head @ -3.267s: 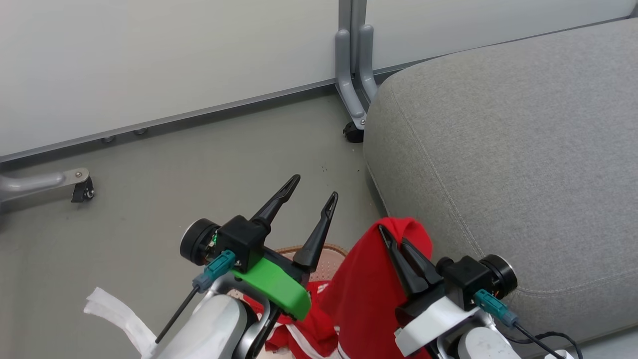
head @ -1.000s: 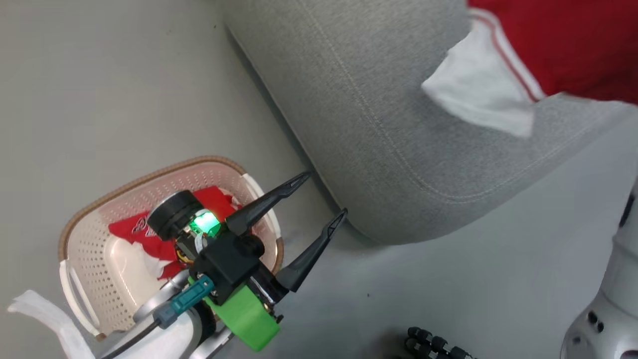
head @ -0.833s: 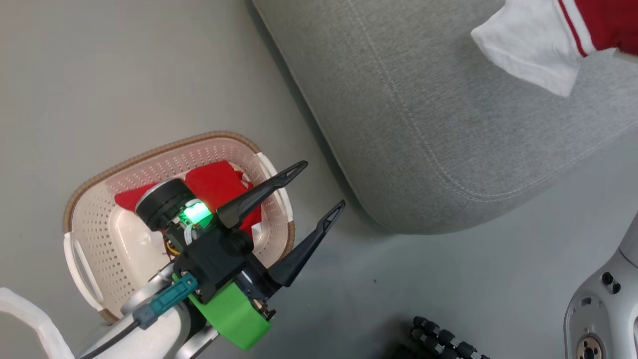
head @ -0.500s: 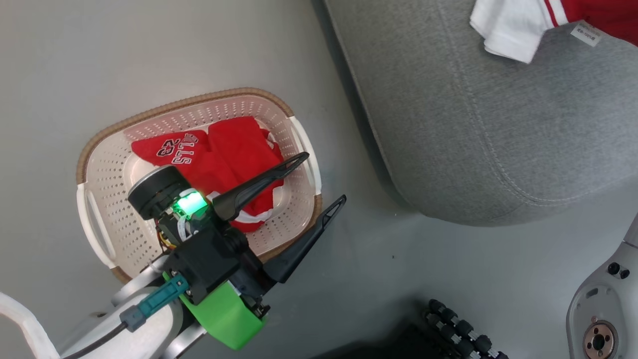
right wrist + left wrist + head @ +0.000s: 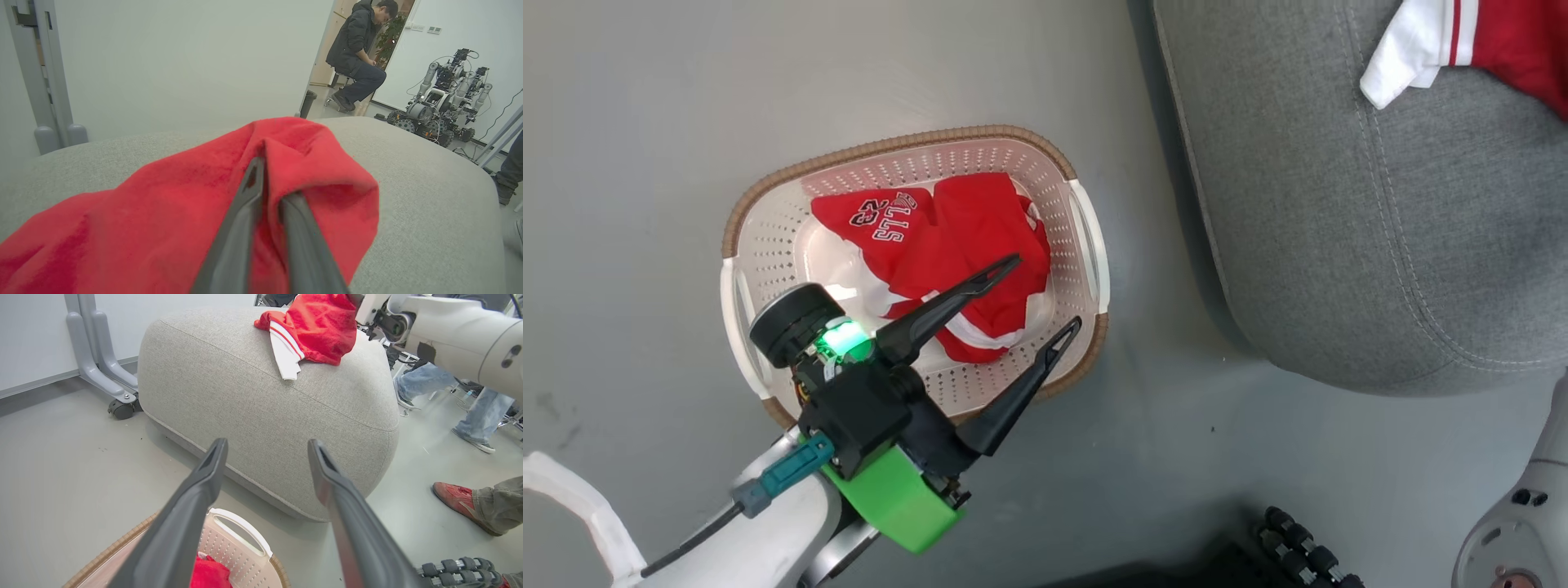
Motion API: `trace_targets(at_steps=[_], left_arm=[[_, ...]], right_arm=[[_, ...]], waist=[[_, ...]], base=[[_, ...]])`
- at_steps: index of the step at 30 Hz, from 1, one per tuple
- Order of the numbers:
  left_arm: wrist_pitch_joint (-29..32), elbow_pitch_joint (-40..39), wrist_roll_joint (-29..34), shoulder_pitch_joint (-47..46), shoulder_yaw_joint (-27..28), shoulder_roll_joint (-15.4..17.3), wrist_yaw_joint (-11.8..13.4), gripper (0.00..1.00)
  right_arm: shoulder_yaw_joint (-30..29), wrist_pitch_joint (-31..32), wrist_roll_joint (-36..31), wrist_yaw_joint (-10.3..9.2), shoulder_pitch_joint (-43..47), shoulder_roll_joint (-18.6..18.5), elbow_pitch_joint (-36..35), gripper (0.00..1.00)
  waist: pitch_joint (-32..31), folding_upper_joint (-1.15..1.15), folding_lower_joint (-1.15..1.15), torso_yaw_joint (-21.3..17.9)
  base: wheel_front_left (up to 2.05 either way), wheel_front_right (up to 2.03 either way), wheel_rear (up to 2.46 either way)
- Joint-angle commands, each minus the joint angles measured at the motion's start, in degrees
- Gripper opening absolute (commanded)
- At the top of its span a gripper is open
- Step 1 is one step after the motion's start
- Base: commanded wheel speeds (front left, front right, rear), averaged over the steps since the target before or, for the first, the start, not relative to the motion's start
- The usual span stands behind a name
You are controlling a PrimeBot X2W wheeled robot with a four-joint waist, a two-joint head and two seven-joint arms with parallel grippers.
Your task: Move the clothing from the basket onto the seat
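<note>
Head view: my left pincer (image 5: pixel 1046 291) hangs spread wide and empty above the basket (image 5: pixel 890 145), tips over its 4 o'clock corner. I judge it is not about to go down for the next piece. One jersey (image 5: pixel 947 237) lies crumpled inside, white lettering toward 11 o'clock, white trim toward 6. The basket stands on the floor (image 5: pixel 645 122) at 9 o'clock of the seat (image 5: pixel 1339 229), near it but not touching, which makes for a short carry. One red garment (image 5: pixel 1519 41) lies on the seat in the 1 o'clock corner, a white sleeve trailing toward 8.

Left wrist view: my two fingers, well apart, frame the seat (image 5: pixel 265 396). The red garment (image 5: pixel 322 326) sits on top at 12 o'clock, just beside my right arm (image 5: pixel 449 326). The basket (image 5: pixel 245 555) is at 6 o'clock. At 3 to 4 o'clock are bystanders' legs (image 5: pixel 470 416), two in jeans and one ending in a red shoe (image 5: pixel 453 498).

Right wrist view: the right pincer (image 5: pixel 271 179) is nearly closed, its tips buried in a fold of the red garment, starting to open and let it go. The cloth already rests on the seat, so I judge release is under way. A seated person (image 5: pixel 359 61) is at 1 o'clock.

Count: two garments, one on the seat and one in the basket; one basket; one seat.
</note>
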Motion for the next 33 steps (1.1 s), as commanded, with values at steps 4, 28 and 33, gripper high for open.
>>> trace_targets(at_steps=[4,28,33], left_arm=[[-1.9,3.9,-1.5,1.5,0.3,-2.5,1.1,1.00],[-5.3,21.7,-1.3,22.5,22.2,-18.6,6.5,1.00],[-5.3,19.2,5.2,28.9,31.3,-21.9,4.9,1.00]], right_arm=[[1.3,0.0,1.3,-0.10,6.8,-0.2,-1.0,1.00],[37.1,0.0,14.5,-0.10,43.8,-0.2,-4.9,1.00],[39.7,0.0,16.0,-0.10,46.1,-0.2,-7.6,1.00]], waist=[[-7.7,0.00,-0.01,2.0],[-38.0,0.00,-0.01,13.8],[-41.5,0.00,-0.01,15.1]], base=[[0.00,0.00,0.00],[0.00,0.00,0.00],[0.00,0.00,0.00]])
